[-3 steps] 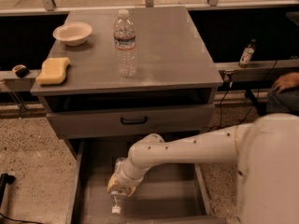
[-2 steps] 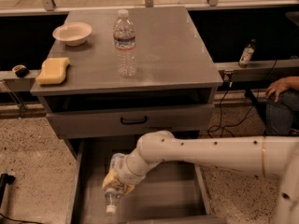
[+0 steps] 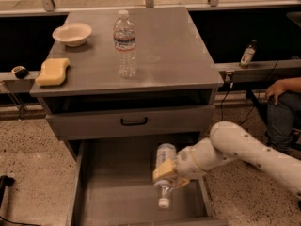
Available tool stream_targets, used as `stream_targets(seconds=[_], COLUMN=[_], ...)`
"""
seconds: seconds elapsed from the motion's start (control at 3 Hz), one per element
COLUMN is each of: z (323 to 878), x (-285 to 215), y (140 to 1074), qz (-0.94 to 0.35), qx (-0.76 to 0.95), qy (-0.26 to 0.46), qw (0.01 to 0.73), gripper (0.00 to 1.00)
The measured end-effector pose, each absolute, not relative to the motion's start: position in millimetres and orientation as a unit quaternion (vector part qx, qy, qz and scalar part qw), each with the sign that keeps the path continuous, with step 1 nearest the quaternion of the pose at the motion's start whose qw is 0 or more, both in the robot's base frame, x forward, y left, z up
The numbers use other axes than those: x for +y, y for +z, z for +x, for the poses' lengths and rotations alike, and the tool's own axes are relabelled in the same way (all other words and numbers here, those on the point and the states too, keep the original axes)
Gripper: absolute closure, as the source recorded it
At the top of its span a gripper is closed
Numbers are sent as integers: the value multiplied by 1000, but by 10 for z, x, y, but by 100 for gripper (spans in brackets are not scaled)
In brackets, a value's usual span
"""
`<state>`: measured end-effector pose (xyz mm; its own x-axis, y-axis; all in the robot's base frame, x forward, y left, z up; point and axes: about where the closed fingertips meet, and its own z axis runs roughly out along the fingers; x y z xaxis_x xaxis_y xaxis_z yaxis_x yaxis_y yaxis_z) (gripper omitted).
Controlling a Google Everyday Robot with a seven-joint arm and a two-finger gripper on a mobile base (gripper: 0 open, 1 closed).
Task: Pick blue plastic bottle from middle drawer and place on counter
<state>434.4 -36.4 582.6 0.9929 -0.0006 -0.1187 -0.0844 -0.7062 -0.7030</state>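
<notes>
My gripper [image 3: 165, 174] is shut on the blue plastic bottle [image 3: 164, 166], a small clear bottle with a white cap. It holds the bottle cap-down and tilted, above the floor of the open middle drawer [image 3: 117, 182], toward the drawer's right side. My white arm reaches in from the lower right. The counter [image 3: 164, 51] is the flat grey top of the cabinet, above and behind the drawer.
On the counter stand a taller clear water bottle [image 3: 125, 44], a white bowl [image 3: 72, 33] and a yellow sponge [image 3: 52, 71]. A shut drawer front with a black loop handle [image 3: 134, 122] sits above the open drawer. A person's arm [image 3: 282, 88] is at the right.
My gripper has moved right and upward with the bottle, which has lifted off the drawer's left-middle floor; the arm has pulled back toward the right.
</notes>
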Motion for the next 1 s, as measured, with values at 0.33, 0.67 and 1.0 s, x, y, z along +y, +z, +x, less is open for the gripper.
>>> stream_targets(seconds=[0.33,0.67,1.0], z=[4327,4301,4349], x=[-1152,-1189,-901], y=[5945,5972,6278], qz=[-930,-936,-951], qx=[13,-4,-66], qy=[-21,-33,-40], qw=[368,352,299], gripper=[100,100,100])
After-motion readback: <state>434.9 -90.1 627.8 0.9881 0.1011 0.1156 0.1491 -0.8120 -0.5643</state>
